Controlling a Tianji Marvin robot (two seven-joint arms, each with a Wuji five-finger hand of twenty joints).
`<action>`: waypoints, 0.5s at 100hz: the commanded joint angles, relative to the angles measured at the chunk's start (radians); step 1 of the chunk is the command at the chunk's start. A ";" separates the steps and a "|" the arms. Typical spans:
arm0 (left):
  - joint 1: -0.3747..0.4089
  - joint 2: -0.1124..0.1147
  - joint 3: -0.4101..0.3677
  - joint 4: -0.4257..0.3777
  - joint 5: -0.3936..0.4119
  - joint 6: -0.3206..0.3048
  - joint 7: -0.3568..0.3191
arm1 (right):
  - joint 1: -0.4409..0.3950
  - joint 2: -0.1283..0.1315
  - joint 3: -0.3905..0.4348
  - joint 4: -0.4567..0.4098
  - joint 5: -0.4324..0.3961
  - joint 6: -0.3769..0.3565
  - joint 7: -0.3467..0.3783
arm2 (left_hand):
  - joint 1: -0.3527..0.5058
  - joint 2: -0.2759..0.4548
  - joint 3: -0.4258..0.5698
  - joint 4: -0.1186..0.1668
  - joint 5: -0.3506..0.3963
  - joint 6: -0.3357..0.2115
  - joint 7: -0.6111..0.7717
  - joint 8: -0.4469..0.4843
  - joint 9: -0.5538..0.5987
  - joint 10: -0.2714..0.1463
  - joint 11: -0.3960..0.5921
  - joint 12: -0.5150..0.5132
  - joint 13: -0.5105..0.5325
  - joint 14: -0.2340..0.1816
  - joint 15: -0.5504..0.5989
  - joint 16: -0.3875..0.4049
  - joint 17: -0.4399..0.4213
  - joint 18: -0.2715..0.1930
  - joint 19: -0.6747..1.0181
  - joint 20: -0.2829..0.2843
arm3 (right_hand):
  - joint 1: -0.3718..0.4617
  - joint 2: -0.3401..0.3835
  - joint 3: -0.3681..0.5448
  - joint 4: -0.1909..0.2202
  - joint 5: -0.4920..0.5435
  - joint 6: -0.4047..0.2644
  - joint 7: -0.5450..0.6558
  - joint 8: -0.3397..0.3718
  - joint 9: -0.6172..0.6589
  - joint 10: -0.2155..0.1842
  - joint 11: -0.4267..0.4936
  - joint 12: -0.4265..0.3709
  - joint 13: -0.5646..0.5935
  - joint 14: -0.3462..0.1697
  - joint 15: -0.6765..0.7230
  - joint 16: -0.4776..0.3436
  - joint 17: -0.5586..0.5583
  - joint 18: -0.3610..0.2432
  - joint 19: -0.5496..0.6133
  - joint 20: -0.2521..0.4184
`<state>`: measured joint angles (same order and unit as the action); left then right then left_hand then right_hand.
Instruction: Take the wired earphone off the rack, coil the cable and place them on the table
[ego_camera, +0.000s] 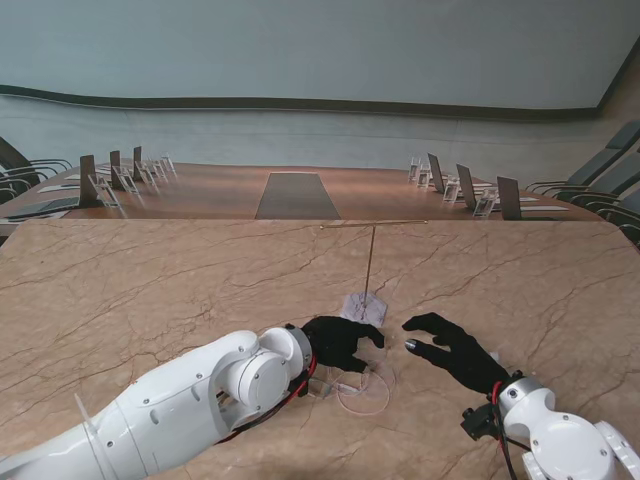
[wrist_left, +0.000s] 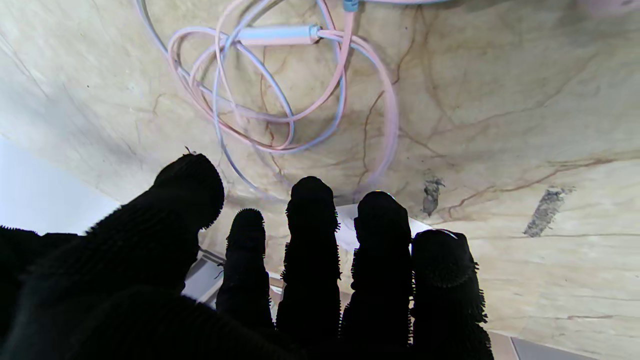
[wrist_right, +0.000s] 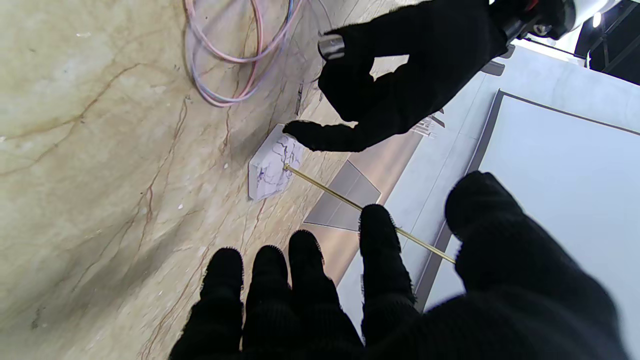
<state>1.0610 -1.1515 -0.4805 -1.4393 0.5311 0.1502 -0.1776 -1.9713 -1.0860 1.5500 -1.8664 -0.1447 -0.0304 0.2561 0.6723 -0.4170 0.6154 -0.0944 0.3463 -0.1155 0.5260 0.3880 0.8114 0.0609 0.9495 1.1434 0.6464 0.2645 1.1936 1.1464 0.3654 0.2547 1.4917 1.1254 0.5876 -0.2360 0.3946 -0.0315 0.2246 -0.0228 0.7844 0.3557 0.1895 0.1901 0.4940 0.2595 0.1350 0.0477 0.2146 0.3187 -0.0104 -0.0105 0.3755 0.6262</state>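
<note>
Left hand (ego_camera: 338, 340) spread, empty, over coiled earphone (ego_camera: 362, 390) lying on desk (ego_camera: 150, 290); your right hand (ego_camera: 455, 350) open, clear beside rack (ego_camera: 368, 290).

The surface (ego_camera: 150, 290) is a beige marble top crossed by thin reddish-brown veins, with a rounded far corner on the right. Beyond its far edge lies a long brown conference table (ego_camera: 220, 192) with a grey inlay panel (ego_camera: 296, 196) down its middle. Dark name-card holders (ego_camera: 112, 165) and small clear stands line its left side, and a similar row (ego_camera: 465, 185) lines its right side. Dark chairs (ego_camera: 600, 175) sit at both ends. A pale blue-grey wall (ego_camera: 320, 50) closes the room behind.
</note>
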 joint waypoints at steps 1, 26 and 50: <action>0.007 0.007 -0.004 -0.018 0.005 0.001 -0.005 | -0.004 -0.004 -0.003 -0.004 -0.001 -0.004 -0.002 | -0.038 0.035 -0.035 0.037 -0.036 -0.037 -0.018 -0.014 -0.018 0.011 -0.015 -0.010 -0.020 0.020 -0.003 0.017 -0.014 -0.015 -0.004 0.032 | -0.021 0.059 -0.018 0.023 -0.027 -0.017 0.005 -0.006 -0.017 -0.023 -0.017 -0.012 -0.027 -0.046 -0.023 -0.006 -0.010 -0.061 -0.032 0.025; 0.037 0.024 -0.046 -0.051 0.031 -0.009 -0.013 | -0.008 -0.005 -0.004 -0.006 -0.006 -0.009 -0.007 | -0.029 0.095 -0.111 0.038 -0.024 -0.046 -0.023 -0.018 -0.032 0.023 -0.042 -0.022 -0.039 0.024 -0.024 0.013 -0.034 -0.016 -0.023 0.027 | -0.022 0.060 -0.019 0.023 -0.030 -0.020 0.005 -0.007 -0.018 -0.025 -0.019 -0.012 -0.028 -0.049 -0.027 -0.008 -0.010 -0.064 -0.036 0.026; 0.099 0.042 -0.109 -0.094 0.073 -0.003 -0.012 | -0.013 -0.005 -0.005 -0.008 -0.010 -0.013 -0.012 | -0.009 0.146 -0.129 0.041 -0.001 -0.037 -0.022 -0.004 -0.055 0.038 -0.095 -0.050 -0.068 0.027 -0.072 -0.007 -0.069 -0.014 -0.061 0.005 | -0.024 0.060 -0.020 0.023 -0.034 -0.022 0.006 -0.007 -0.018 -0.027 -0.023 -0.014 -0.029 -0.051 -0.033 -0.011 -0.011 -0.068 -0.040 0.026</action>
<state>1.1351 -1.1194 -0.5796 -1.5138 0.5940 0.1425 -0.1896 -1.9758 -1.0869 1.5486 -1.8660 -0.1516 -0.0386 0.2468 0.6721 -0.3056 0.5109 -0.0941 0.3462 -0.1238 0.5256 0.3771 0.7988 0.0713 0.8871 1.1112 0.6094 0.2649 1.1481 1.1466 0.3236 0.2526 1.4488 1.1258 0.5876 -0.2360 0.3946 -0.0315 0.2136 -0.0228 0.7848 0.3556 0.1895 0.1888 0.4940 0.2591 0.1350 0.0456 0.2036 0.3187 -0.0104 -0.0195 0.3656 0.6264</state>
